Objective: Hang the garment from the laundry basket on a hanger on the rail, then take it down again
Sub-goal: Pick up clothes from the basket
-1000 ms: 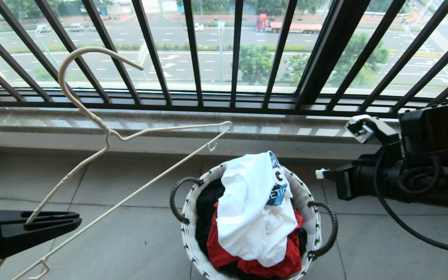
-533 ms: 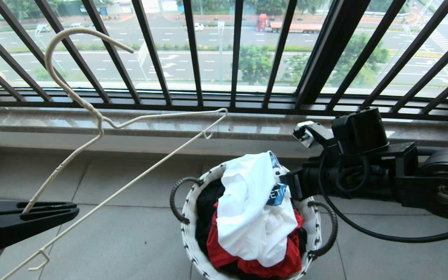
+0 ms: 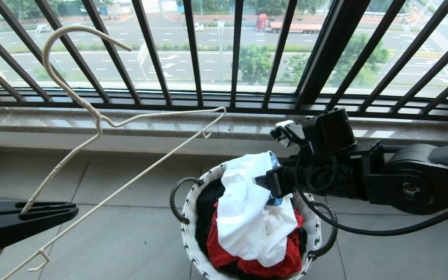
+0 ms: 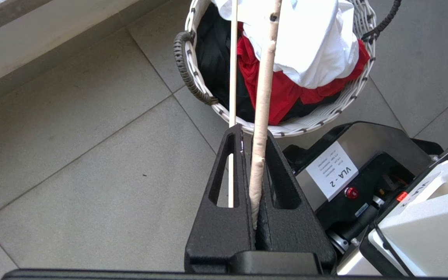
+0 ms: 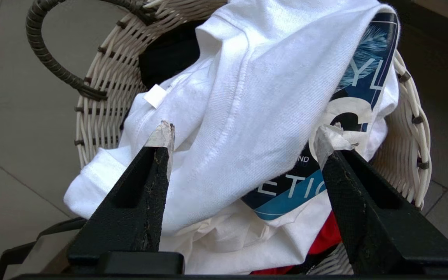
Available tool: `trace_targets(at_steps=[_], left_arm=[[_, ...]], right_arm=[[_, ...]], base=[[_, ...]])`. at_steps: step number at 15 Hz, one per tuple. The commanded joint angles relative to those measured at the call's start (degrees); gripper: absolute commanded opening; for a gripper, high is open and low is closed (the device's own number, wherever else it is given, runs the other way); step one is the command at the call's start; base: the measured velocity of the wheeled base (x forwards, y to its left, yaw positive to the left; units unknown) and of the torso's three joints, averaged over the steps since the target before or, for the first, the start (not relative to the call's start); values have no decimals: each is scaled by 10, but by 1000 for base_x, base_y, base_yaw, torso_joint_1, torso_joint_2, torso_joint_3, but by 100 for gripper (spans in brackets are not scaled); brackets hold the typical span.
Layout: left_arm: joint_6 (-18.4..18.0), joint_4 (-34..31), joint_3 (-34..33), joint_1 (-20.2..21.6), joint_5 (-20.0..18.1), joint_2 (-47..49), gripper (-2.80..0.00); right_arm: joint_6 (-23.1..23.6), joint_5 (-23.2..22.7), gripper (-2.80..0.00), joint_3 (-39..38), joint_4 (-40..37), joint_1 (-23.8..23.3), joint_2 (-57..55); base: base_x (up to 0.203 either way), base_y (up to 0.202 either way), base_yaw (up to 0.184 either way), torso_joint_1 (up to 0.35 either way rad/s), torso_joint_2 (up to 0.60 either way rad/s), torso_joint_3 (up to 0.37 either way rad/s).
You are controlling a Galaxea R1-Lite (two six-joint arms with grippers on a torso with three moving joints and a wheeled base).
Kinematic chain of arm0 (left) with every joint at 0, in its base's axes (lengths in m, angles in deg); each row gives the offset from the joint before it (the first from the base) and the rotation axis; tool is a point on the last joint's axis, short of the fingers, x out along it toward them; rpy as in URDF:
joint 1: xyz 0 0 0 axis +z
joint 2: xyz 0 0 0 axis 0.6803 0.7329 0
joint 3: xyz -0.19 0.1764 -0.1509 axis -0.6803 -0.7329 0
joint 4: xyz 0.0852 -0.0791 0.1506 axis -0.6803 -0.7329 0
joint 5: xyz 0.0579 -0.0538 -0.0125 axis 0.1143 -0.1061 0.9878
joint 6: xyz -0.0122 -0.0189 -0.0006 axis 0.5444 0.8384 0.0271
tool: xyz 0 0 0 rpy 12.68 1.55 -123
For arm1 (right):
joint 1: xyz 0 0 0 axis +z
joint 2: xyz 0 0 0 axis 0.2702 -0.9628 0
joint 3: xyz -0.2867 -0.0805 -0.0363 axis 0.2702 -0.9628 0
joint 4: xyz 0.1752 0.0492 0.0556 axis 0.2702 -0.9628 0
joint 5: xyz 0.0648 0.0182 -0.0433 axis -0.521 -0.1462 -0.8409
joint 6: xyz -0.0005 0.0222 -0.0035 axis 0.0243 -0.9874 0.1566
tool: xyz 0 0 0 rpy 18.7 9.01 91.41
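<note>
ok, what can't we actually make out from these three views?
- Rail: in no view.
- Right gripper fingertips: partly hidden in head view.
- T-shirt print: folded, wording only partly readable.
- Laundry basket bottom: buried under clothes.
- Hanger lower end: cut off by head view's edge.

Home balcony: barred window (image 3: 193,50), laundry basket (image 3: 193,233).

The right gripper (image 3: 265,182) hides part of the garment's (image 3: 247,206) blue print, so its lettering reads only in fragments. The hanger's (image 3: 103,124) lower end runs off the head view's edge, and the laundry basket (image 3: 193,217) is cut off below.
</note>
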Motion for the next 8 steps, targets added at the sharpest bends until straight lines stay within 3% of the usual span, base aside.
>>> trace_targets(at_steps=[1, 4, 8], left_arm=[[-1, -1, 0, 0, -2, -1, -280], [-1, 0, 0, 0, -2, -3, -280], [0, 10, -2, 0, -2, -5, -280]], right_arm=[[0, 17, 0, 1, -1, 18, -20], [-30, 70, 0, -1, 0, 30, -49], [-37, 87, 0, 0, 3, 32, -77]], base=[[0, 0, 0, 0, 0, 0], [0, 0, 0, 0, 0, 0], [0, 0, 0, 0, 0, 0]])
